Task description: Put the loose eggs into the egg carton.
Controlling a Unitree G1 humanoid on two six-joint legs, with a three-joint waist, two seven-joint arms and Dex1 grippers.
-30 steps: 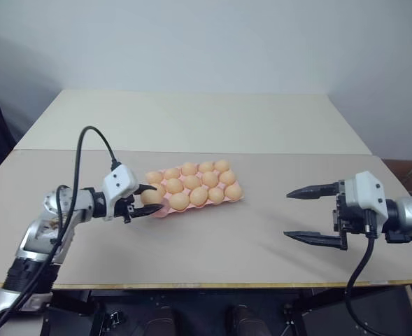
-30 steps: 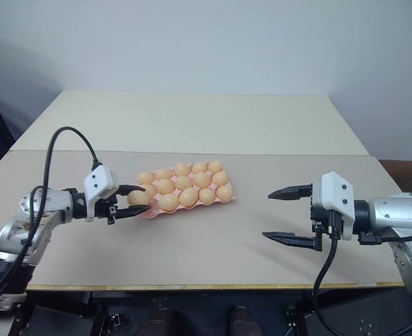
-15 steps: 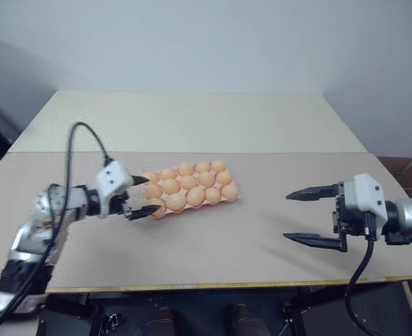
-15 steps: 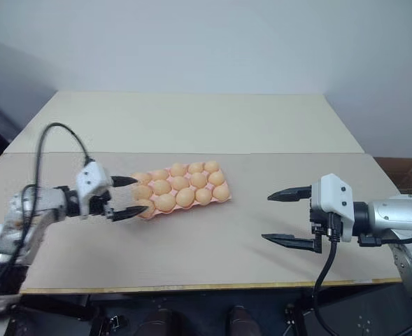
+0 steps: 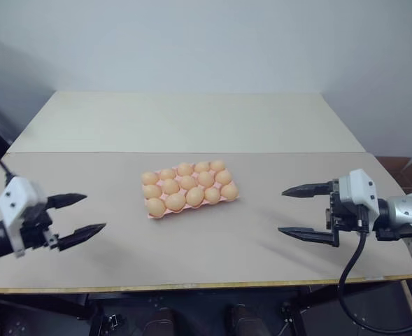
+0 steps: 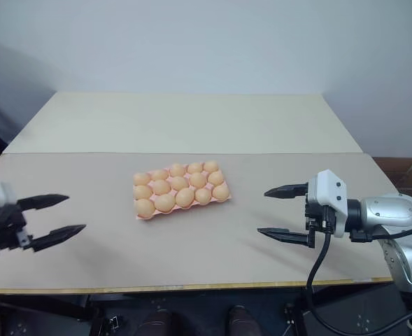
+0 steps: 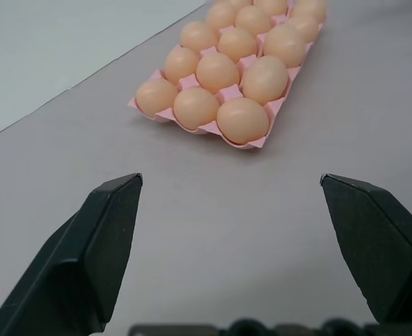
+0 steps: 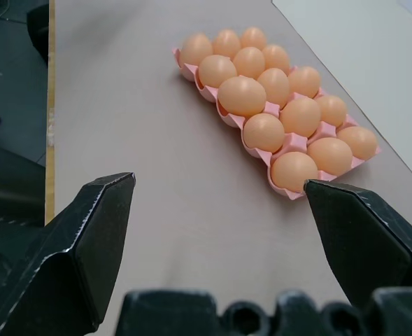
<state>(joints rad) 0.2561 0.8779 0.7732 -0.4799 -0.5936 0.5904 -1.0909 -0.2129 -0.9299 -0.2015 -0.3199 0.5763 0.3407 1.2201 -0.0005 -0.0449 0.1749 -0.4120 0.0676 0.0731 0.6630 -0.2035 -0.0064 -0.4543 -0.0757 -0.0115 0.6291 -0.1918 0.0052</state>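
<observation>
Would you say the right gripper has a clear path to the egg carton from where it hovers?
Probably yes. The right gripper hangs open over the table, pointing toward the egg carton, with only bare tabletop between them. The left gripper is off on the far side.

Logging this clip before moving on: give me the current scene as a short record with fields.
egg carton: pink, mid-table, every visible cup holds an egg
eggs: all in the carton, none loose on the table
left end effector: open, holding nothing, off to the carton's left
right end effector: open, holding nothing, off to the carton's right
task status: looks complete
</observation>
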